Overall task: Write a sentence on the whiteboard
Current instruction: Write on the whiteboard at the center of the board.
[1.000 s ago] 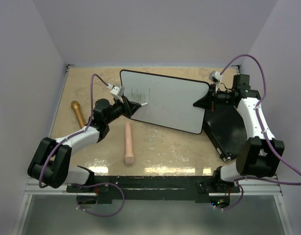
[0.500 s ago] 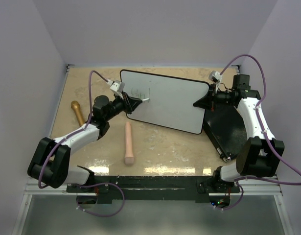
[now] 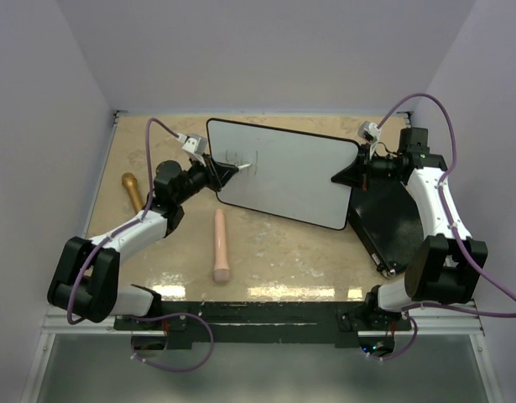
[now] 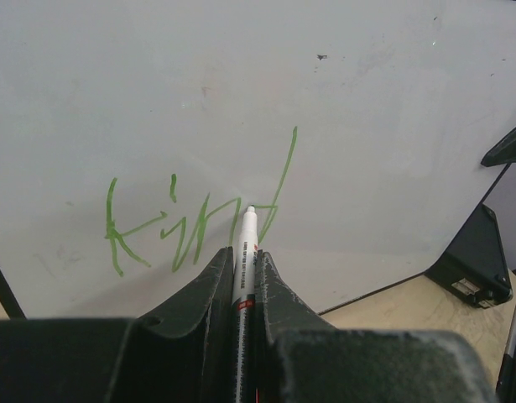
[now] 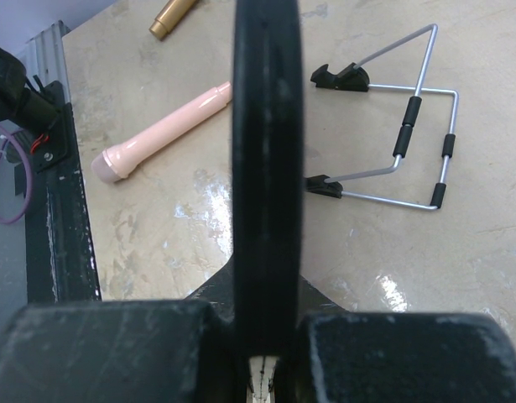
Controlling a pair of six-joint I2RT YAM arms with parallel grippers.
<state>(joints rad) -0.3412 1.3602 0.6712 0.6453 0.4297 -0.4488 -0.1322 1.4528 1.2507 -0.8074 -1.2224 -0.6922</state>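
The left tool (image 4: 243, 267) is clamped on a marker (image 4: 246, 239). The marker's tip touches the whiteboard (image 4: 341, 92) just ahead, among the green letters of the sentence (image 4: 186, 222). The right tool (image 5: 266, 290) pinches the whiteboard's black rim. Beyond that tool, a pink cylinder (image 5: 169, 126) and a wire stand (image 5: 409, 134) lie on the surface (image 5: 174, 227).

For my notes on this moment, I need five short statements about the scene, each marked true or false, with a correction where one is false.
1. The left end effector grips a marker whose tip is at the whiteboard. True.
2. The writing is red. False: it is green.
3. The right end effector is shut on the whiteboard's edge. True.
4. The pink pen lies on the whiteboard. False: it lies on the table, beside the board.
5. The sentence is complete. False: only a few letters are written.
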